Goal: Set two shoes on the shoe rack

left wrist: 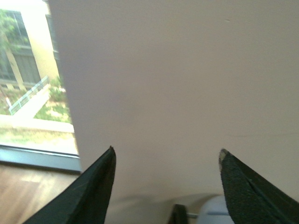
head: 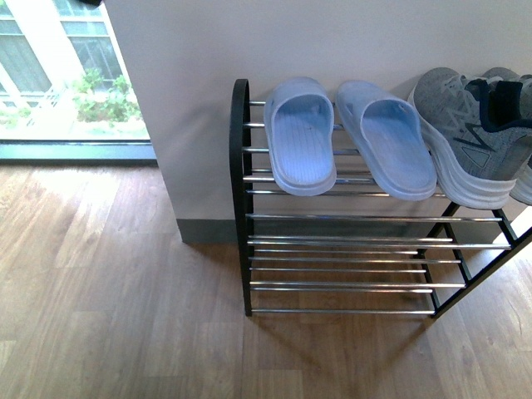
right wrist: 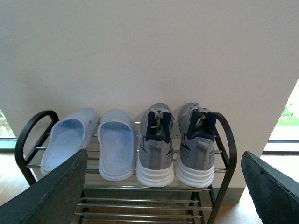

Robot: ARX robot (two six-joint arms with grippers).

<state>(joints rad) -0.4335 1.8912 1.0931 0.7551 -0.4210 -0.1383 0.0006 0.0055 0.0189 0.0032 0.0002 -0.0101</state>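
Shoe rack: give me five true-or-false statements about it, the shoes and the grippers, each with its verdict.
1. All four shoes sit on the rack's top tier. True.
2. The sandals sit to the right of the sneakers. False: they sit to the left.
3. A sneaker lies on the floor. False: both are on the rack.
4. The lower tiers are bare. True.
5. The right gripper holds a sandal. False: it is open and empty, like the left gripper.
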